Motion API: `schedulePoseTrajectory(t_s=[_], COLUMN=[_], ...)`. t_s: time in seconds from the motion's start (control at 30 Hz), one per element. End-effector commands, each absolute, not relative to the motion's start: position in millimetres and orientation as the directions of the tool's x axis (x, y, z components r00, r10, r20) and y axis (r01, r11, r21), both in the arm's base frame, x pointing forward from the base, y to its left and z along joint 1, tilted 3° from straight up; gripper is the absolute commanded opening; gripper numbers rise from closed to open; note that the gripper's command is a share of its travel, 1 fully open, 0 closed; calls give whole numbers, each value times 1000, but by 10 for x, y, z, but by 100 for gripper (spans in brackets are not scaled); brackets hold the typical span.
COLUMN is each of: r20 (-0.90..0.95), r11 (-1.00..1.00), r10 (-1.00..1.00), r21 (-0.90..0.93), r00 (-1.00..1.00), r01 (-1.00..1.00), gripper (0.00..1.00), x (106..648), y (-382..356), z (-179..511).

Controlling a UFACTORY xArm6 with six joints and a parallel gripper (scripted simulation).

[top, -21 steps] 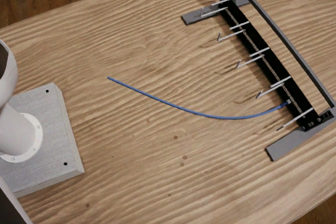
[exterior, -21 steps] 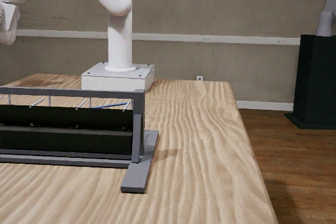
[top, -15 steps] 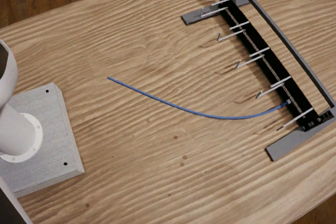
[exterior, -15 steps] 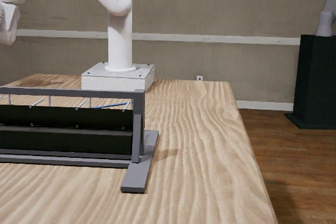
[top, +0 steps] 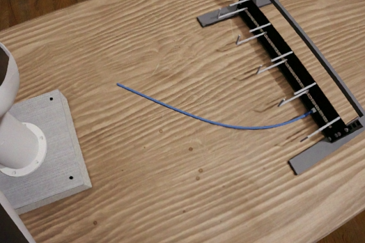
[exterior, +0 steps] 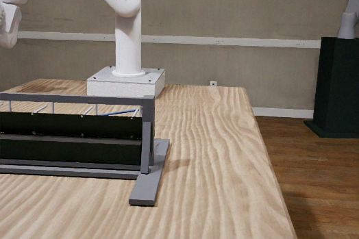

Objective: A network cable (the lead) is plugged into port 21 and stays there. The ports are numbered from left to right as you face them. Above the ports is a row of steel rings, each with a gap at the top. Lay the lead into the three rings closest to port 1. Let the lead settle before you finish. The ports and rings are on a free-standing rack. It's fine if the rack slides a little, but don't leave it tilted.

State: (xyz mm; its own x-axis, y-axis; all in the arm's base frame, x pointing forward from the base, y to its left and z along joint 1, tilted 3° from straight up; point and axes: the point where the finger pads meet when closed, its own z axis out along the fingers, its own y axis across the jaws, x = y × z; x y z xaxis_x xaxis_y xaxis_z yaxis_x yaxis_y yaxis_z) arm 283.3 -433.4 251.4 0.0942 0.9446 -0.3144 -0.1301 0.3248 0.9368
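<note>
A blue lead [top: 254, 128] is plugged into a port [top: 312, 111] near the right end of the black port strip on the grey rack [top: 306, 42] [exterior: 147, 122]. It runs in a loose curve flat across the table, and its free end [top: 118, 84] lies mid-table. A short piece of the lead [exterior: 118, 111] shows over the strip in the exterior view. The steel rings stick out along the strip. The three rings [top: 240, 8] [top: 255, 33] [top: 276, 63] at the port-1 end hold nothing. My gripper is open. Its fingers are cut off at the left edge of the exterior view, high above the table and far from the lead.
The arm's grey base block [top: 42, 145] [exterior: 127, 83] stands at the table's left end. The rack stands upright on two grey feet [top: 313, 156] [exterior: 147, 187]. Two more rings [top: 296, 94] [top: 320, 129] flank the plugged port. A dark cabinet [exterior: 337, 88] stands off the table.
</note>
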Motion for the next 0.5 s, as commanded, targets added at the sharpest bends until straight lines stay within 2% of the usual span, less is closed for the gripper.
schedulePoseTrajectory(t_s=[0.0,0.47], r20=[-316,-252], r11=[326,253], r10=[944,960], r21=[937,967], r00=[95,118], r01=[-127,9], gripper=[100,100], x=[2852,3464], y=[-4340,-4438], z=[2527,2503])
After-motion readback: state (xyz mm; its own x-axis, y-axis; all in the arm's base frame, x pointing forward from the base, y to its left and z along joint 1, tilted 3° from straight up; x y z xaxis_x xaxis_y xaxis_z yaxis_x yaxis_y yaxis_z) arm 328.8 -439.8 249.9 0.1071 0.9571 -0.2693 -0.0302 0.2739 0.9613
